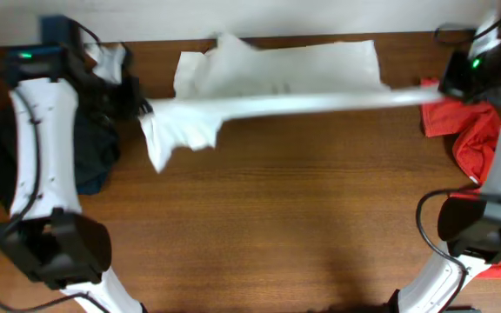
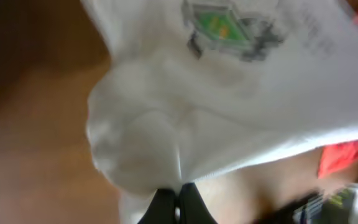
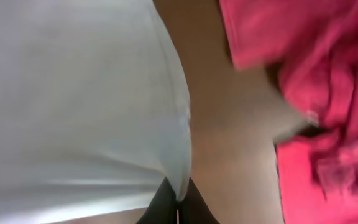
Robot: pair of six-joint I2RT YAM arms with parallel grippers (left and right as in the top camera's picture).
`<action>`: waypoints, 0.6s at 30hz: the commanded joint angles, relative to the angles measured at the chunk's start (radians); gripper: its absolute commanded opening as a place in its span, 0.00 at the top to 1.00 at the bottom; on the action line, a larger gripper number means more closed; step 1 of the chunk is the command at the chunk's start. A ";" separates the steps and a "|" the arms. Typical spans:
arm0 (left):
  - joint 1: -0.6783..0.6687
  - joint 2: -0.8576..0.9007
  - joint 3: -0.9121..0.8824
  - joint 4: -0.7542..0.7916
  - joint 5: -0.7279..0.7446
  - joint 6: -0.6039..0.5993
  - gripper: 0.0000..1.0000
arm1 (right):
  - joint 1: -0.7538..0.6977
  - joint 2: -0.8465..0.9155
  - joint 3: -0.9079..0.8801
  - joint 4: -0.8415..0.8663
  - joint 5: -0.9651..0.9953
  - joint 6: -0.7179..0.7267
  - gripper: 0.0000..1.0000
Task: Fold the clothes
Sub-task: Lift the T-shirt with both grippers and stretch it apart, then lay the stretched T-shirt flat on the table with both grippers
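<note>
A white T-shirt [image 1: 277, 83] with a green print [image 2: 219, 25] hangs stretched between both grippers above the far part of the wooden table. My left gripper [image 1: 143, 109] is shut on its left edge; the wrist view [image 2: 178, 208] shows cloth pinched between the black fingers. My right gripper [image 1: 437, 91] is shut on its right edge, also seen in the right wrist view [image 3: 178, 208]. The shirt [image 3: 73, 93] is blurred in the views. A sleeve [image 1: 168, 143] dangles at the left.
A red garment [image 1: 468, 130] lies crumpled at the right, under the right arm, also in the right wrist view [image 3: 316, 93]. A dark blue garment [image 1: 90, 152] lies heaped at the left beside the left arm. Bare wooden table [image 1: 277, 226] fills the front.
</note>
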 commanded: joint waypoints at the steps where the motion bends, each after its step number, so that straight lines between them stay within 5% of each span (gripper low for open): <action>1: -0.001 0.029 -0.190 -0.046 -0.135 0.067 1.00 | -0.042 0.010 -0.207 -0.025 0.148 -0.009 0.96; 10: 0.003 0.027 -0.571 -0.043 -0.203 0.068 1.00 | -0.154 0.008 -0.595 -0.005 0.223 0.091 0.96; 18: 0.015 -0.063 -0.711 -0.021 -0.203 0.066 1.00 | -0.223 -0.079 -0.807 0.066 0.200 0.097 0.96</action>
